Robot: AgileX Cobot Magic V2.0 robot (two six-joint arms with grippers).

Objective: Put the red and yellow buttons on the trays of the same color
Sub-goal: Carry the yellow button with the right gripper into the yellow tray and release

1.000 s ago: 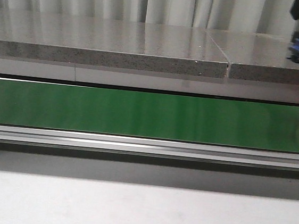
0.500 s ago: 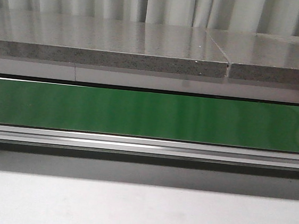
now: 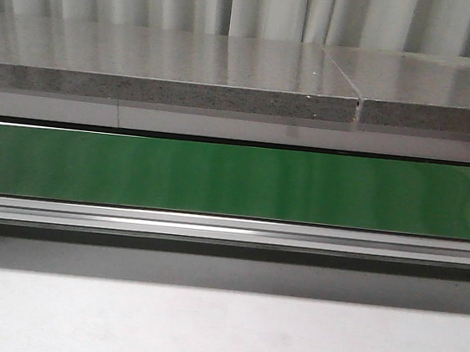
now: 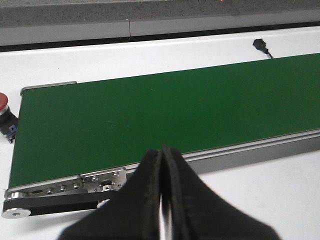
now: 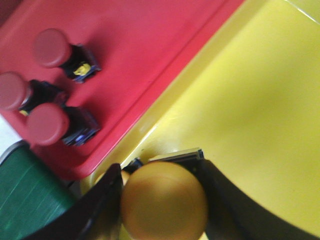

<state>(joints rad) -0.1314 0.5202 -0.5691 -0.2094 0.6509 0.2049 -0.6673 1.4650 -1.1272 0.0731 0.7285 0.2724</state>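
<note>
A round, glossy yellow button (image 5: 164, 202) is gripped between the fingers of the right claw (image 5: 162, 200), over the smooth yellow tray (image 5: 250, 115). Beside it, the red tray (image 5: 145, 45) is seen holding three red buttons (image 5: 52, 47) with dark bases. The left claw (image 4: 162, 200) is pressed closed, empty, above the white surface (image 4: 260, 200). Beyond it the flat green conveyor belt (image 4: 165, 115) is shown; a further red-capped button (image 4: 4, 112) lies just off its end.

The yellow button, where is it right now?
In the right wrist view, the yellow button sits between the right gripper jaws, over the yellow tray, beside the red tray with three red buttons.
</note>
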